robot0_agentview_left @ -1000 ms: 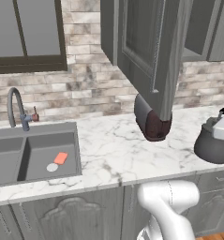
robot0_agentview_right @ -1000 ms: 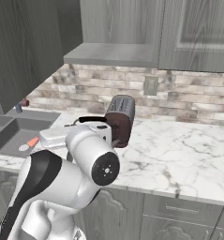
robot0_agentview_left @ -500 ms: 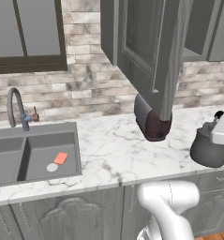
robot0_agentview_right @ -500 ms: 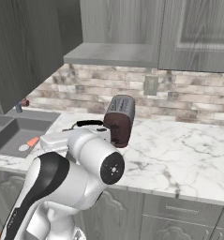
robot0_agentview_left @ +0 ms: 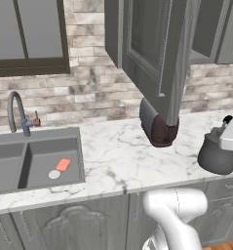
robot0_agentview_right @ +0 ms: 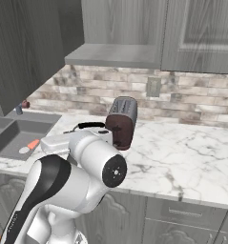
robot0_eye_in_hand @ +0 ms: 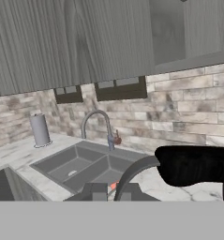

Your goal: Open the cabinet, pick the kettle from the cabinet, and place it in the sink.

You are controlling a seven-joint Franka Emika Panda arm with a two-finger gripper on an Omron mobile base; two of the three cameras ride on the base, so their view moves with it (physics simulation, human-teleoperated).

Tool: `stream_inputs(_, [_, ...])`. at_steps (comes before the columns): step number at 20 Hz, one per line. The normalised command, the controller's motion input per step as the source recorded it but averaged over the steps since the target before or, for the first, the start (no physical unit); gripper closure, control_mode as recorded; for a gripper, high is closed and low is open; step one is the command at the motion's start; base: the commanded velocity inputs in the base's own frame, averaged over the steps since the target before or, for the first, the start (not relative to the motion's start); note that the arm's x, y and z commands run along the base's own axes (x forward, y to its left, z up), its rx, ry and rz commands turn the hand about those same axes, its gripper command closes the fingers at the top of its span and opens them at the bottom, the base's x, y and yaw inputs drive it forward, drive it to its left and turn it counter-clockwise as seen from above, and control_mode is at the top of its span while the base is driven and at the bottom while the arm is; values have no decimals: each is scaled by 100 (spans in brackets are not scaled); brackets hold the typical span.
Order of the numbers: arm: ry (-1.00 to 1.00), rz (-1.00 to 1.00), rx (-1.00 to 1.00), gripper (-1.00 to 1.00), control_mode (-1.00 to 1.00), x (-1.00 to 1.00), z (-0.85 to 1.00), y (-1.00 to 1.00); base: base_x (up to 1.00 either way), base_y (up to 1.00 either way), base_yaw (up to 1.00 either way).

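The kettle (robot0_agentview_left: 216, 156), squat and dark grey, hangs just above the marble counter at the far right of the left base view. My gripper (robot0_agentview_left: 226, 131) is shut on its black top handle. In the hand view the handle's arc (robot0_eye_in_hand: 132, 173) curves up between my fingertips (robot0_eye_in_hand: 95, 191), and the black knob (robot0_eye_in_hand: 193, 164) looms at the right. The gripper (robot0_eye_in_hand: 111, 192) points toward the sink (robot0_eye_in_hand: 85, 164) with its gooseneck faucet (robot0_eye_in_hand: 97, 124). The sink (robot0_agentview_left: 35, 161) lies at the left of the counter. The cabinet (robot0_agentview_left: 157, 49) door stands swung open over the counter, its shelf (robot0_agentview_right: 115, 55) bare.
A dark grey-and-maroon toaster (robot0_agentview_left: 157, 124) stands on the counter under the open door, between kettle and sink. An orange sponge (robot0_agentview_left: 63, 164) and a white disc (robot0_agentview_left: 53, 174) lie in the right basin. A grey cylinder (robot0_eye_in_hand: 39, 130) stands beyond the sink.
The kettle, held in my gripper, has moved left and slightly down along the counter's right end. Door, toaster and sink are unchanged.
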Motion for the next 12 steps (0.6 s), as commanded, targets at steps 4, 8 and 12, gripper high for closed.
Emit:
stream_inputs(4, [0, 0, 0, 100, -100, 0, 0, 0, 0, 0, 0])
stream_inputs(8, [0, 0, 0, 100, -100, 0, 0, 0, 0, 0, 0])
stream_inputs(12, [0, 0, 0, 100, -100, 0, 0, 0, 0, 0, 0])
